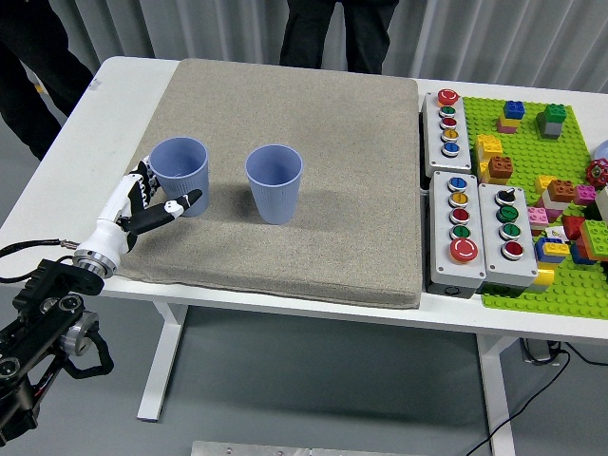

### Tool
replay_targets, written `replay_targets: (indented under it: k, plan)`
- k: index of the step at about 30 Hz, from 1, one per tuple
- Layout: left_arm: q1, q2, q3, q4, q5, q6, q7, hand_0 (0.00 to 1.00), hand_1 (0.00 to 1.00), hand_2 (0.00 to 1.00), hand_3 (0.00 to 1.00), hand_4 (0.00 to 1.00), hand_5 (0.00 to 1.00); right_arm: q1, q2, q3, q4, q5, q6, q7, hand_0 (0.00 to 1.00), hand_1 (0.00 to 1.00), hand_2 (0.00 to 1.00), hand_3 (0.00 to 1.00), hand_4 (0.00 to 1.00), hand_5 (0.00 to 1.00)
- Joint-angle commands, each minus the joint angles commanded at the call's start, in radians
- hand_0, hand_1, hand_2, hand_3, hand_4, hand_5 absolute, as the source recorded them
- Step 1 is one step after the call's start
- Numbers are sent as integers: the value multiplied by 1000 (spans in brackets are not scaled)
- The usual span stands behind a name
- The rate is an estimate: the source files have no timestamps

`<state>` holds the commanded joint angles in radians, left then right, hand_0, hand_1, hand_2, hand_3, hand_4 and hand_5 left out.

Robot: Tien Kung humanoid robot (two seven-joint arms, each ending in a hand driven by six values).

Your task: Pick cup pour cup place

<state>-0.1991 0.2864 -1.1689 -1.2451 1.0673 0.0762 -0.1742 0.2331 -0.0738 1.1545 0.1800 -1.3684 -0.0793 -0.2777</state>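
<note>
Two cups [228,180] side by side on mat [342,190]

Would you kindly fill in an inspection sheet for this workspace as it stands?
Surface: white table with a grey mat on it.
Job's things: left cup and right cup, both blue, upright, apart on the mat.
Clutter: three button boxes; green baseplate with bricks.
Hands: left hand open around the left cup's base, not closed; right not in view.
Cables: black cable by the left arm; another on the floor.
Surroundings: people standing at the far side.
</note>
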Motion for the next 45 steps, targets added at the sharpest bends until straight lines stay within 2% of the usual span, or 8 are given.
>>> replay_targets:
  k: [7, 17, 29, 36, 37, 42, 43, 45]
  plan:
    - [-20, 0, 12, 27, -12, 1, 0, 998, 977, 998, 998, 872, 246, 3, -1, -1, 0, 6, -1, 1, 674, 634, 557, 561, 2, 85]
    - [-65, -15, 28, 68, -19, 8, -2, 998, 976, 998, 998, 872, 246, 4, -2, 1, 0, 4, -1, 1, 674, 634, 558, 561, 2, 85]
    - [-86, -19, 41, 81, -15, 14, 1, 998, 974, 998, 998, 871, 260, 3, -1, 10, 0, -9, 1, 1, 674, 634, 558, 562, 2, 86]
    - [-83, -27, 48, 87, -12, 32, -1, 998, 968, 998, 998, 874, 273, -1, 0, 9, 0, -13, 3, -1, 674, 634, 558, 562, 2, 86]
    - [-82, -27, 49, 87, -11, 36, -2, 964, 912, 998, 998, 867, 272, -1, 0, 10, 0, -14, 3, -1, 674, 634, 558, 562, 2, 87]
    - [-79, -27, 52, 81, -3, 56, -7, 964, 912, 998, 998, 867, 272, 1, 0, 15, 0, -20, 4, -1, 674, 634, 558, 562, 2, 87]
    - [-79, -27, 51, 79, -1, 57, -8, 824, 767, 881, 952, 867, 288, 1, 0, 16, 0, -20, 4, -1, 674, 634, 558, 562, 2, 89]
    - [-80, -27, 53, 77, 2, 62, -9, 824, 767, 881, 952, 867, 288, 2, 0, 15, 0, -19, 4, -1, 674, 634, 558, 562, 2, 89]
